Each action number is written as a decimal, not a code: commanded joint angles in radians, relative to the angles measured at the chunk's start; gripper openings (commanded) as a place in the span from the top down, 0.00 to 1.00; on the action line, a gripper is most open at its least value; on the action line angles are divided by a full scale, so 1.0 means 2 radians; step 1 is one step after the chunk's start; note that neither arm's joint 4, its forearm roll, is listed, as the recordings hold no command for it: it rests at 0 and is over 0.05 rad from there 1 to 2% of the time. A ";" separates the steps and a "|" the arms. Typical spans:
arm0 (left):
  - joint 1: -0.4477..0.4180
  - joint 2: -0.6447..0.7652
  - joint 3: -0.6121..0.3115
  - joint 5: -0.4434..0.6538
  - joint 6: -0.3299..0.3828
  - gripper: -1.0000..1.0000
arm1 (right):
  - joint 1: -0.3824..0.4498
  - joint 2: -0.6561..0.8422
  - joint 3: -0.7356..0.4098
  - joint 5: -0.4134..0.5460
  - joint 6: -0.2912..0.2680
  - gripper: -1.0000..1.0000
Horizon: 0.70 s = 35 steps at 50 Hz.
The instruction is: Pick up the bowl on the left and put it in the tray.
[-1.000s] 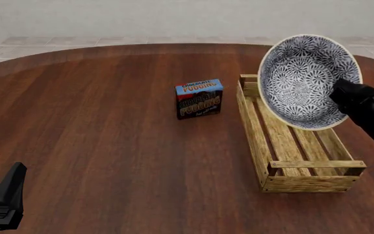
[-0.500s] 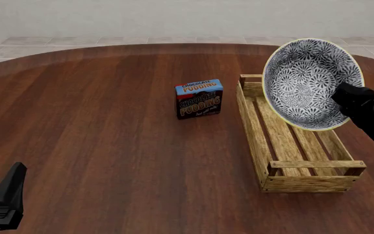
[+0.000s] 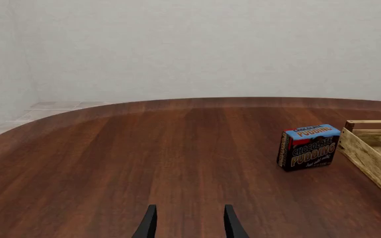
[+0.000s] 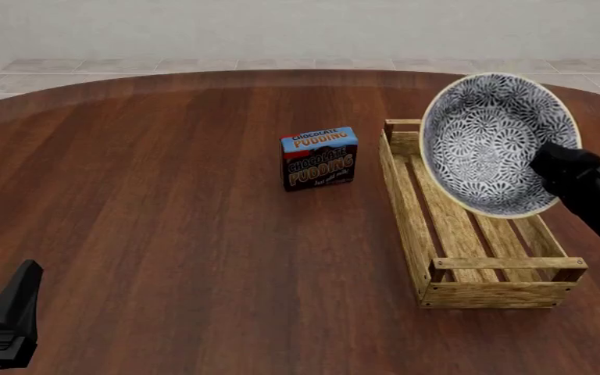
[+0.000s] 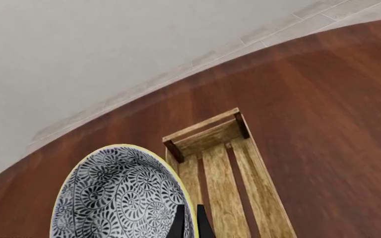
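While right pincer [image 4: 552,166] grips, bowl [image 4: 487,141] tilted

Matte black angular arms, 2 slim tapered black fingers [image 3: 149,224] per hand.

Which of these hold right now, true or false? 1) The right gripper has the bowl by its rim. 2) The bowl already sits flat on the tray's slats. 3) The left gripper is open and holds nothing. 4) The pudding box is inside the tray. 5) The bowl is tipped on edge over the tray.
1) True: the right gripper is clamped on the rim of the bowl.
2) False: the bowl hangs in the air above the tray, tilted, not set down.
3) True: the left gripper shows a gap between its fingers with nothing in it.
4) False: the pudding box stands on the table, apart from the tray.
5) True: its inside faces sideways.
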 commanded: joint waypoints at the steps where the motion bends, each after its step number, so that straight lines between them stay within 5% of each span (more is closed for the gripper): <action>1: 0.000 0.000 0.000 0.000 0.000 0.00 | -0.004 -0.014 0.007 0.005 0.001 1.00; 35: 0.000 0.000 0.000 0.000 0.000 0.00 | -0.020 -0.020 0.040 -0.001 0.010 1.00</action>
